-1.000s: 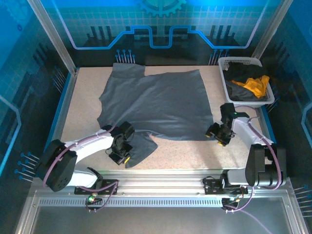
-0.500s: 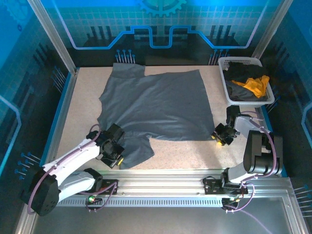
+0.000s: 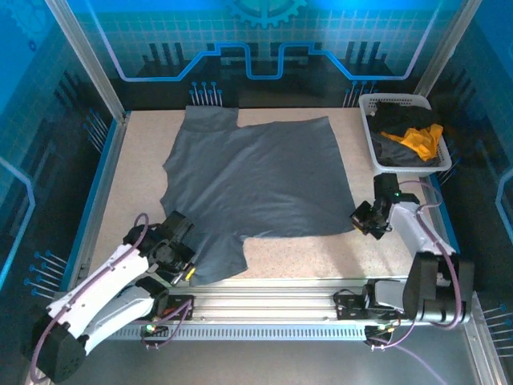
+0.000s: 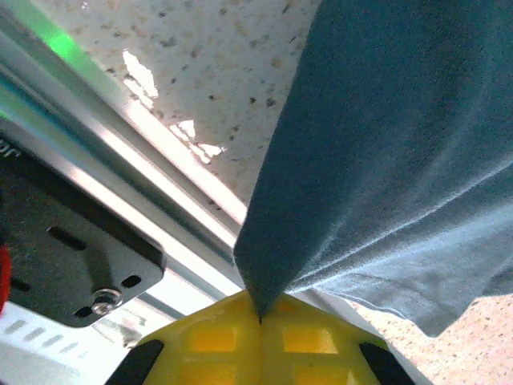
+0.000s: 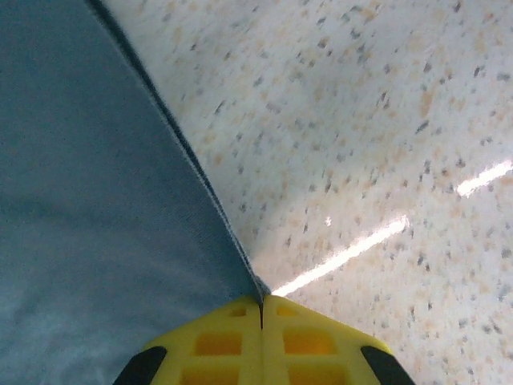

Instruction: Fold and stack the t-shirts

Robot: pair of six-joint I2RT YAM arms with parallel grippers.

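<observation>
Though flat, grey t-shirt [image 3: 256, 172] within hands [image 3: 187, 270] [image 3: 358, 223]

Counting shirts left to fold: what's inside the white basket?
The white lattice basket holds crumpled black cloth with an orange-yellow cloth lying on top. How many garments that makes, and anything beneath them, is covered.

White lattice basket [image 3: 393, 98] at far right corner of speckled table [image 3: 136, 176]; aluminium rail [image 3: 264, 290] along near edge.
</observation>
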